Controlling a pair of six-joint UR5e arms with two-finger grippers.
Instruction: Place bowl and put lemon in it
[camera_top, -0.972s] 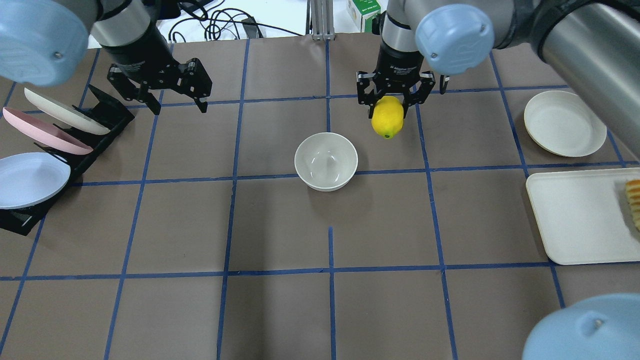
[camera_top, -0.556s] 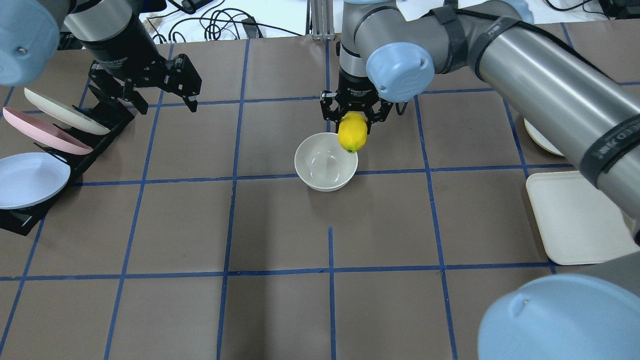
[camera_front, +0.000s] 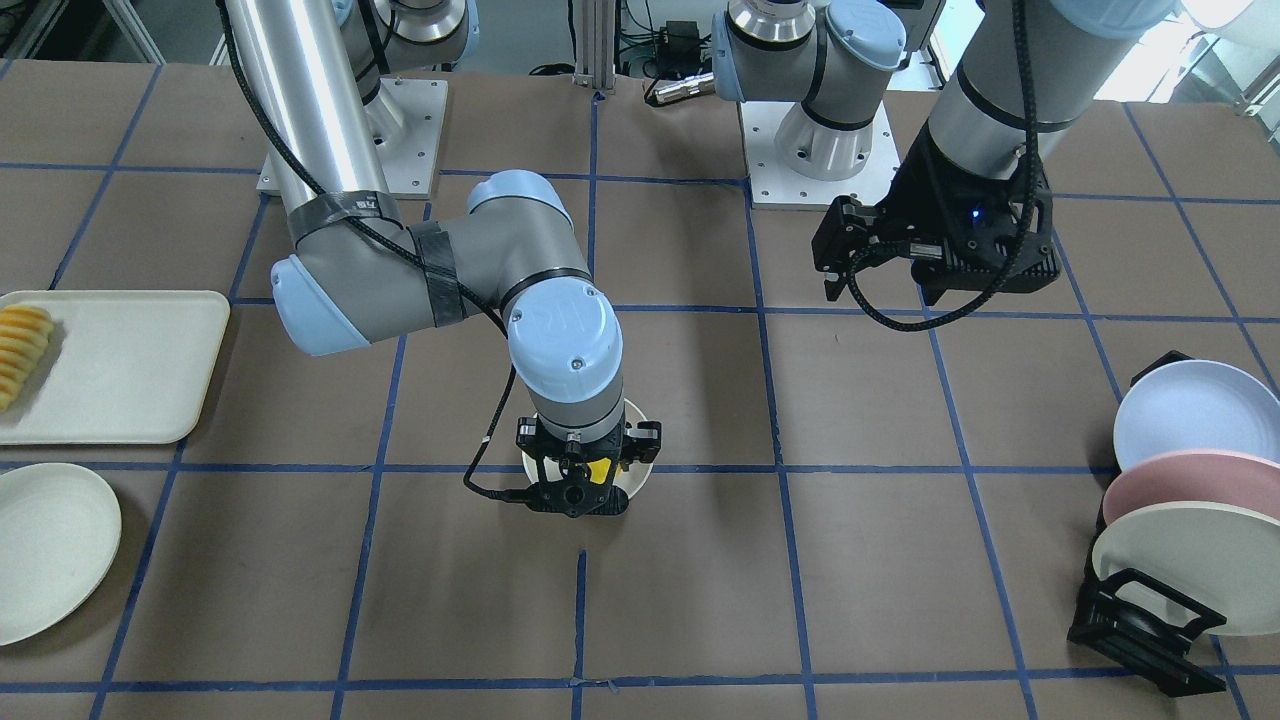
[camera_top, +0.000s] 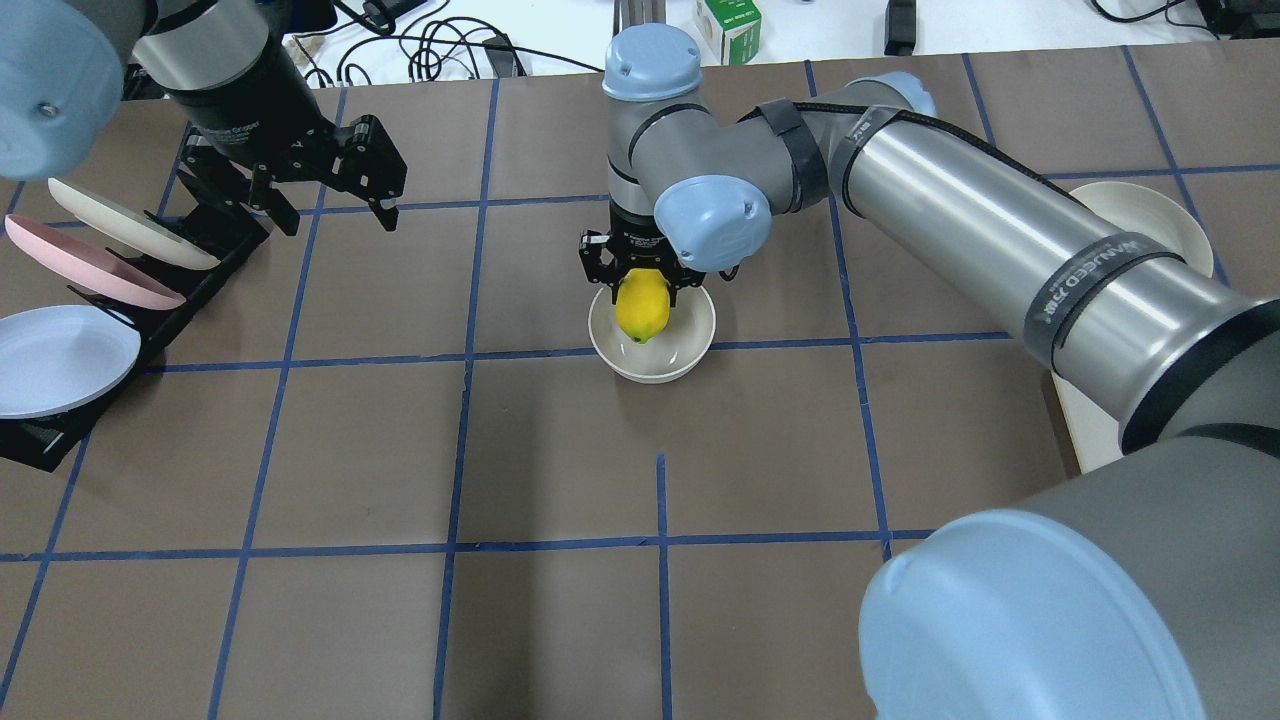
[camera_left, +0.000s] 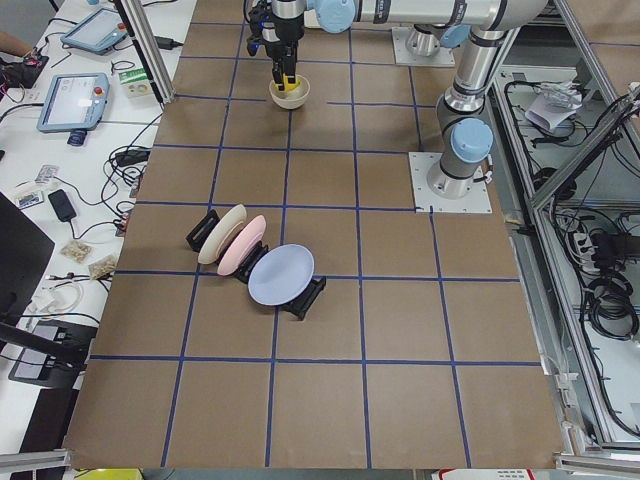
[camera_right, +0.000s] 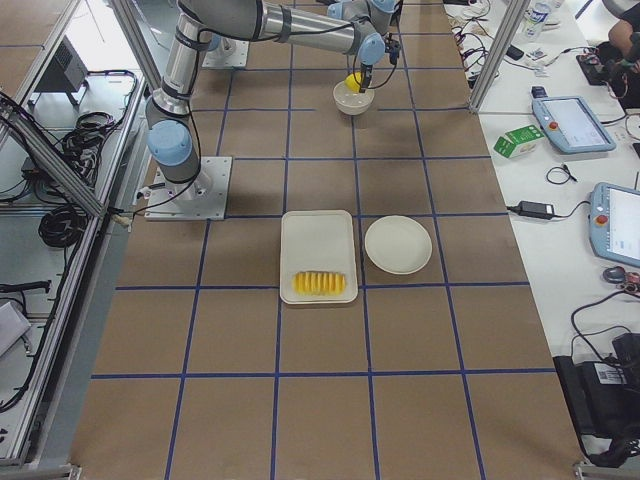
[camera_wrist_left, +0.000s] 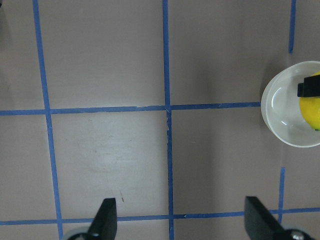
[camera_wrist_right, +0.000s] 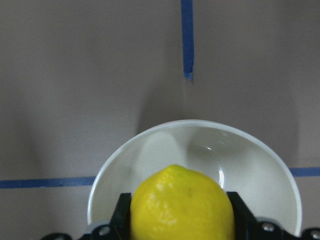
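Over the bowl (camera_top: 655, 374), the right claw (camera_top: 642, 287) grips the lemon (camera_top: 642, 310), hiding its top

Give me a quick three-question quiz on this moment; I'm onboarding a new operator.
1. True or false: the right hand grips the lemon directly over the bowl.
2. The left hand is: A) open and empty, B) shut on a plate, C) shut on the bowl.
3. Fill in: the black rack holds ___ plates.

Key: 1 true; 2 A; 3 three.
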